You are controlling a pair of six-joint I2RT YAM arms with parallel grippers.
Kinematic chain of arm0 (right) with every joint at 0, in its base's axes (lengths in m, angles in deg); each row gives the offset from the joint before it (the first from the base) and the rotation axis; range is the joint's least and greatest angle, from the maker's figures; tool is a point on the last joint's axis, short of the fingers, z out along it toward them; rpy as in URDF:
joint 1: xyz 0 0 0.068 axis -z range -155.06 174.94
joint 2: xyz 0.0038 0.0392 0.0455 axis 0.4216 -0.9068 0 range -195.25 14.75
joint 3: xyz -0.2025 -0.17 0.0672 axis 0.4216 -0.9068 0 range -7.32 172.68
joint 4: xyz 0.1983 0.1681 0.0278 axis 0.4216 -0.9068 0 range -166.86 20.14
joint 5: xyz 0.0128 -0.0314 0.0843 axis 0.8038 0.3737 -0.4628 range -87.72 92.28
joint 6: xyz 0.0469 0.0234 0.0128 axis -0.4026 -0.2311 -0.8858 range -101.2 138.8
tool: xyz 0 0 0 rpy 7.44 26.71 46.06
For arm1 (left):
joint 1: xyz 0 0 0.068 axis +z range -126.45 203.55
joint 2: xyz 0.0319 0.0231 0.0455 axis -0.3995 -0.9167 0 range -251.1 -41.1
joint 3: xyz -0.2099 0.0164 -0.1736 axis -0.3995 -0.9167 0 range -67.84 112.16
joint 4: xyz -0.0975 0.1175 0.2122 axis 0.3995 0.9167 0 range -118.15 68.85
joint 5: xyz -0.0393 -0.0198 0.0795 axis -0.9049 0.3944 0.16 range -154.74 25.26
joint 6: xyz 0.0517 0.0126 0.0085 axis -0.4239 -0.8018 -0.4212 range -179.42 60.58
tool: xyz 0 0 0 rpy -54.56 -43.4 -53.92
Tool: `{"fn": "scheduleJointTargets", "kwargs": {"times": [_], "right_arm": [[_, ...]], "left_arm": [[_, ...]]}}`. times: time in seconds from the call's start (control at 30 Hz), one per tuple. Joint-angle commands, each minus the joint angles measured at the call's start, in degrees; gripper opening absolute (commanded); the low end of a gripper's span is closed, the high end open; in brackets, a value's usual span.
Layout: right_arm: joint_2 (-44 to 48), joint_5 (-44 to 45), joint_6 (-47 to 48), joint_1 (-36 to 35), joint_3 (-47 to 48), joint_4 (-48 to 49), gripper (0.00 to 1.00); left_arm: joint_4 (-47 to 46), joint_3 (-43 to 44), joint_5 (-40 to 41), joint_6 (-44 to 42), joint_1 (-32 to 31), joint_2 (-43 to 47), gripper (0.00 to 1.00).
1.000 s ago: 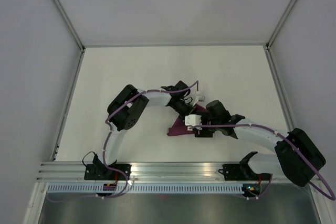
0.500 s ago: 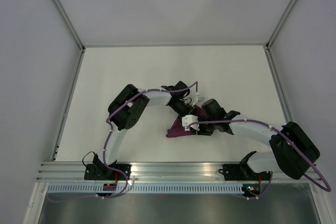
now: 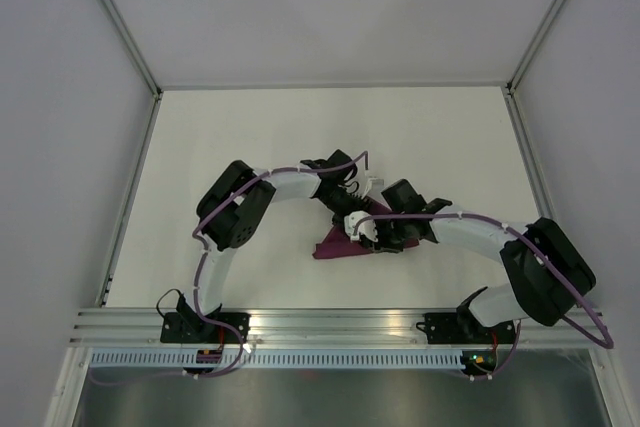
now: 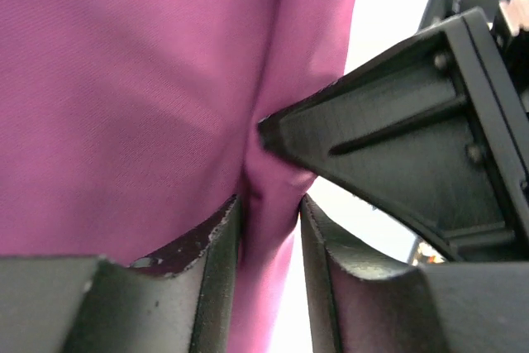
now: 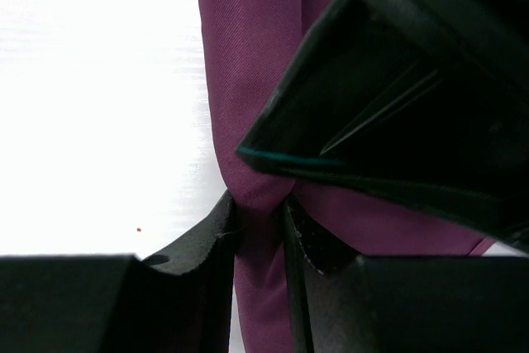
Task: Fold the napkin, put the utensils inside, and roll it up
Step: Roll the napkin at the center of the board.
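Snugly, napkin (image 5: 248, 80) fold fills right claw (image 5: 260, 225).

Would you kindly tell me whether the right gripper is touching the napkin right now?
Touching. The right wrist view shows the right gripper pinching a raised fold of the napkin, cloth pressed against both fingers' inner faces.

We record white links and bulky black joint housings on the left arm (image 3: 290, 185) and right arm (image 3: 470, 237). A purple cable (image 3: 480, 217) trails back from the left gripper (image 4: 269, 204) and right gripper (image 5: 260, 204), whose matte black fingers (image 4: 207, 279) show scuffed edges.
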Motion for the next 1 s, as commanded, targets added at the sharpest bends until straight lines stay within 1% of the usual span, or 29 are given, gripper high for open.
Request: {"fn": "scheduleJointTargets", "kwargs": {"times": [0.0, 0.13, 0.27, 0.3, 0.37, 0.47, 0.5, 0.53, 0.6, 0.63, 0.67, 0.7, 0.73, 0.8, 0.83, 0.87, 0.9, 0.93, 0.97], "right_arm": [[-4.2, -4.6, 2.5, 2.4, 1.7, -10.1, 0.17], [-8.3, -7.9, 6.0, 5.2, 5.1, -16.1, 0.17], [-14.2, -10.9, 9.8, 7.4, 9.8, -21.6, 0.16], [-15.5, -11.4, 10.6, 7.9, 10.8, -22.9, 0.16], [-19.5, -12.8, 13.3, 9.4, 14.1, -27.1, 0.16], [-25.7, -14.3, 16.7, 11.0, 19.1, -32.9, 0.16], [-27.2, -14.6, 17.7, 11.5, 20.4, -34.3, 0.16], [-28.6, -14.8, 18.2, 12.1, 21.6, -36.8, 0.16], [-32.8, -15.3, 19.9, 12.5, 25.2, -39.2, 0.16], [-34.0, -15.5, 20.3, 12.9, 26.3, -41.2, 0.16], [-36.4, -15.5, 20.9, 13.1, 28.5, -42.2, 0.16], [-37.5, -15.5, 21.0, 13.2, 29.6, -43.8, 0.17], [-38.4, -15.5, 20.9, 13.2, 30.6, -44.3, 0.16], [-41.0, -15.5, 20.7, 13.5, 33.3, -45.4, 0.16], [-42.2, -15.5, 20.5, 13.6, 34.1, -46.1, 0.16], [-42.8, -15.3, 20.3, 13.6, 35.5, -46.1, 0.16], [-43.3, -15.0, 19.6, 13.6, 36.1, -46.3, 0.17], [-43.9, -15.0, 19.3, 13.7, 36.9, -46.2, 0.17], [-44.2, -14.9, 19.1, 13.7, 37.2, -46.2, 0.17]], "left_arm": [[-2.2, -2.5, 14.2, 3.7, 2.9, 2.5, 0.43], [-5.5, -3.9, 13.9, 7.6, 4.5, 6.3, 0.45], [-9.5, -7.1, 17.1, 10.9, 6.7, 10.3, 0.45], [-10.8, -8.2, 17.8, 11.7, 7.1, 12.8, 0.44], [-15.5, -12.0, 19.9, 13.6, 8.1, 15.6, 0.44], [-23.0, -18.4, 24.3, 14.0, 8.2, 22.5, 0.44], [-25.6, -20.2, 25.4, 14.0, 8.2, 26.7, 0.44], [-30.7, -24.0, 26.4, 13.3, 8.1, 28.7, 0.44], [-35.6, -27.9, 30.1, 11.8, 7.3, 32.9, 0.45], [-37.8, -31.9, 31.5, 9.8, 6.9, 36.4, 0.46], [-42.4, -33.7, 33.3, 8.9, 6.1, 38.4, 0.46], [-44.4, -35.5, 34.5, 7.9, 5.4, 40.0, 0.46], [-46.6, -38.6, 35.4, 5.2, 4.6, 42.8, 0.47], [-51.2, -41.2, 39.2, 1.7, 0.8, 44.9, 0.47], [-52.2, -43.2, 40.6, -2.3, -0.7, 45.9, 0.48], [-53.5, -44.2, 43.3, -4.7, -4.1, 47.0, 0.48], [-55.8, -45.2, 44.9, -6.6, -5.8, 47.2, 0.50], [-56.0, -45.9, 46.4, -9.2, -7.2, 47.3, 0.50], [-56.1, -46.0, 47.0, -10.1, -9.6, 46.7, 0.50]]}}
